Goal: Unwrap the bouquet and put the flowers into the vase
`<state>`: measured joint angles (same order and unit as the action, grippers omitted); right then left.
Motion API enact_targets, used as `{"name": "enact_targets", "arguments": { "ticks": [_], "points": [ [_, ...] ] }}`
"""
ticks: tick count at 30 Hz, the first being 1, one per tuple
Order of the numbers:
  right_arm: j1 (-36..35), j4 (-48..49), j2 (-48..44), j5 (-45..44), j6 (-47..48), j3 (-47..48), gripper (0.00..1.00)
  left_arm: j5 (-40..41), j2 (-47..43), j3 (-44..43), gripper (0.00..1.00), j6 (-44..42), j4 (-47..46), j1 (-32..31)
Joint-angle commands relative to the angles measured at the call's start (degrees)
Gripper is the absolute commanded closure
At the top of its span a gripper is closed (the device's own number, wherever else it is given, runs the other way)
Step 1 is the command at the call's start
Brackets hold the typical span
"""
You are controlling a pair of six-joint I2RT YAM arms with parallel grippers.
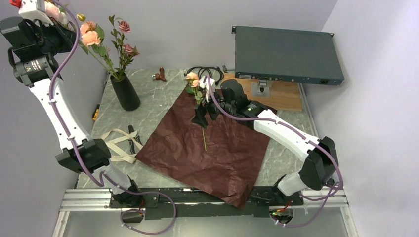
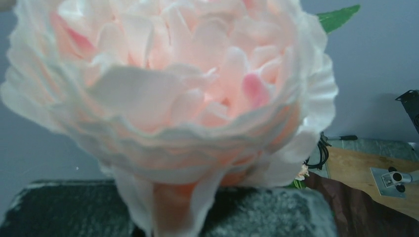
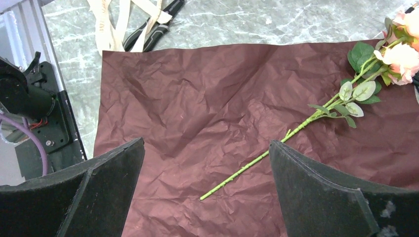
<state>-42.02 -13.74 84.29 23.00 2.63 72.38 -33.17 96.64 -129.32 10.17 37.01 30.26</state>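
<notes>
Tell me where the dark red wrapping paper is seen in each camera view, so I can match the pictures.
Top external: the wrapping paper lies spread flat at the centre.
Left wrist: only a piece in the lower right corner, beside the big bloom.
Right wrist: it fills most of the picture.
Shared landmark: the grey marble table.

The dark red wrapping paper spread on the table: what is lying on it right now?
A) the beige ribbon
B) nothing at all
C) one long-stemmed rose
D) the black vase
C: a single rose lies on the wrapping paper, its green stem stretched across the creases; the vase and the ribbon sit off it on the marble table.
</notes>
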Motion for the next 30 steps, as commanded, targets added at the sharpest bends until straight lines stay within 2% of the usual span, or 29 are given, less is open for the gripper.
{"name": "enact_targets", "arguments": {
  "ticks": [1,17,30],
  "points": [
    [0.44,0.65,-0.02,-0.17,1.09,2.68,0.0,-1.38,0.35,2.11,1.0,-1.19,-4.03,-0.76],
    [0.71,-0.65,2.58,-0.75,0.69,4.25,0.0,-1.26,3.97,7.98,1.0,-7.62,-2.09,-3.81],
    [1.39,-3.21,5.17,-2.52,1.0,5.92,0.0,-2.54,6.39,14.47,1.0,-8.87,-3.66,-5.35]
  ]
}}
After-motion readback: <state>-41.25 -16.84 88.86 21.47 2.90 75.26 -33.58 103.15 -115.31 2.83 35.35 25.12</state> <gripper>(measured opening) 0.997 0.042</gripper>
